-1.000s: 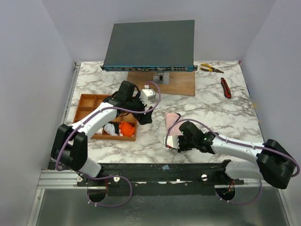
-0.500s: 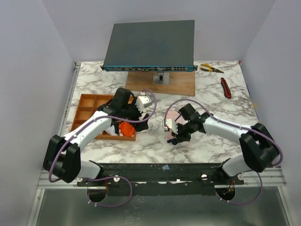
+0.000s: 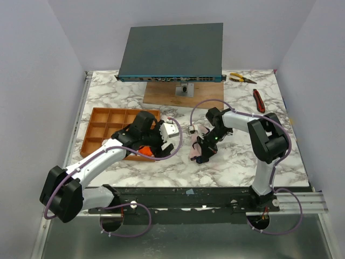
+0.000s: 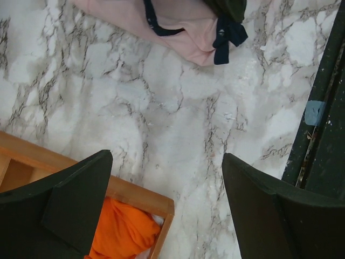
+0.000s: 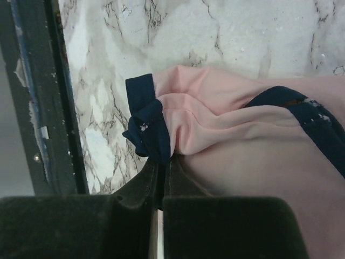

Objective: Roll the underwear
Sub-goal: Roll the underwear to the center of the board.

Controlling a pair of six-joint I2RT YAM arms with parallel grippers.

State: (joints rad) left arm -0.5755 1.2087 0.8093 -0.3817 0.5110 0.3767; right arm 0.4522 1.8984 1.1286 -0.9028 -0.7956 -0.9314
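Note:
The pale pink underwear (image 3: 194,147) with dark edging lies bunched on the marble, right of the tray. My right gripper (image 3: 203,154) is shut on its dark edge; in the right wrist view the fingertips (image 5: 161,162) pinch the navy band of the pink underwear (image 5: 242,135). My left gripper (image 3: 160,145) hangs open over the tray's near right corner, holding nothing. The left wrist view shows the left gripper (image 4: 167,159) above bare marble, orange underwear (image 4: 121,232) in the tray corner (image 4: 161,204) and the pink underwear (image 4: 178,27) farther off.
The orange-brown compartment tray (image 3: 105,120) sits at the left with orange underwear (image 3: 143,150) in its near right cell. A grey network switch (image 3: 171,51) rests on a wooden board (image 3: 205,96) at the back. Pliers (image 3: 241,79) and a red cutter (image 3: 259,100) lie back right. A black rail (image 4: 323,108) runs along the front edge.
My right gripper turned at the pink underwear and stayed shut on its dark edge. The garment still lies in about the same place. My left gripper shifted nearer, over the tray's corner.

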